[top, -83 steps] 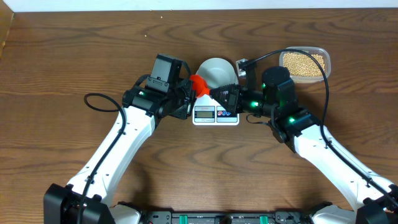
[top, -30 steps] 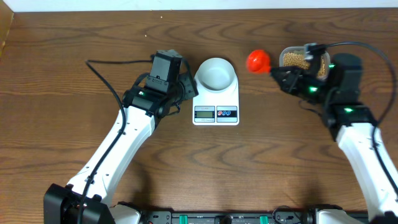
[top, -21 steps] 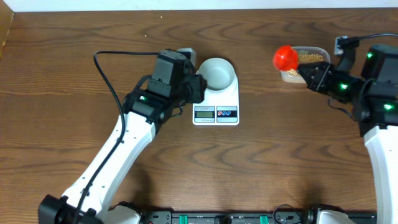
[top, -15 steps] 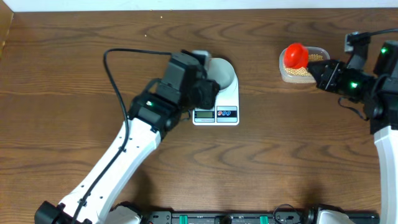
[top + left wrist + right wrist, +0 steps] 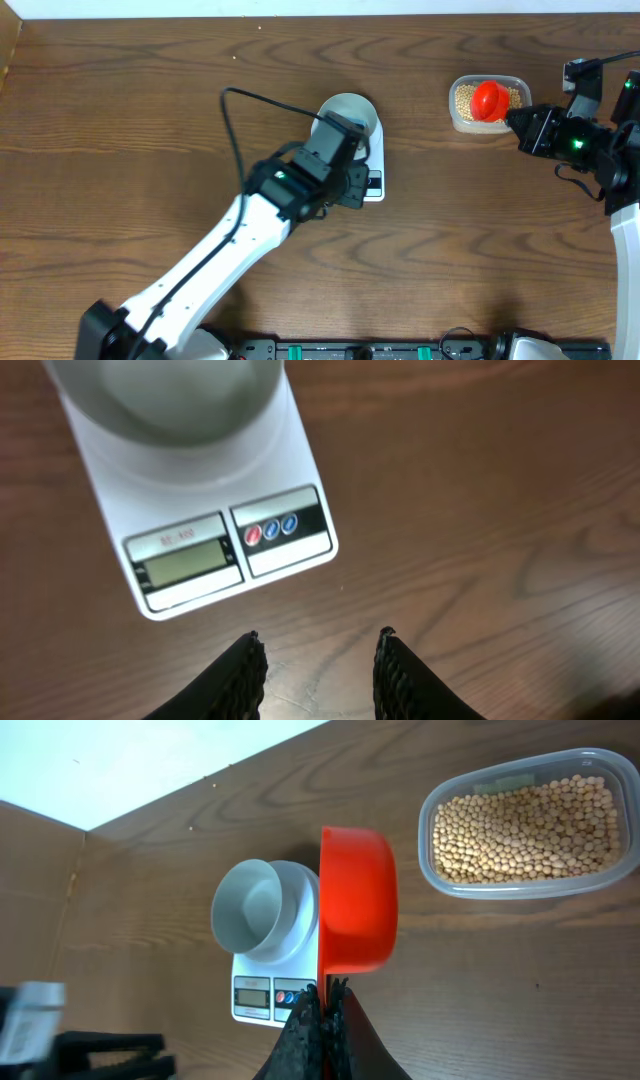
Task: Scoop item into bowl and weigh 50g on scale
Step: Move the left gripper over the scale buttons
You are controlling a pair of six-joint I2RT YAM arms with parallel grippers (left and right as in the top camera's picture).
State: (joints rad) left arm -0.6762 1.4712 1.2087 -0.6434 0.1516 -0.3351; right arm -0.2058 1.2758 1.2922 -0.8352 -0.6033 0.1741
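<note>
The left hand hangs low over the brown wooden desk, its two black fingers spread with only bare wood between them and clear wood to either side. Just ahead of the fingertips lies the front edge of the flat white digital scale, its screen and round buttons facing the hand. The small round pale grey bowl sits on the scale's far end, beyond the display. The white left arm stretches diagonally across the desk, its wrist bent over the scale's front so that the display is hidden from overhead.

The right hand is pressed together on the handle of a red plastic scoop, which juts out ahead of it. The scoop is held above a clear rounded plastic tub holding the beige-yellow beans. Beyond the tub the desk's far edge is close. The right arm reaches in from the near right side, well apart from the scale.
</note>
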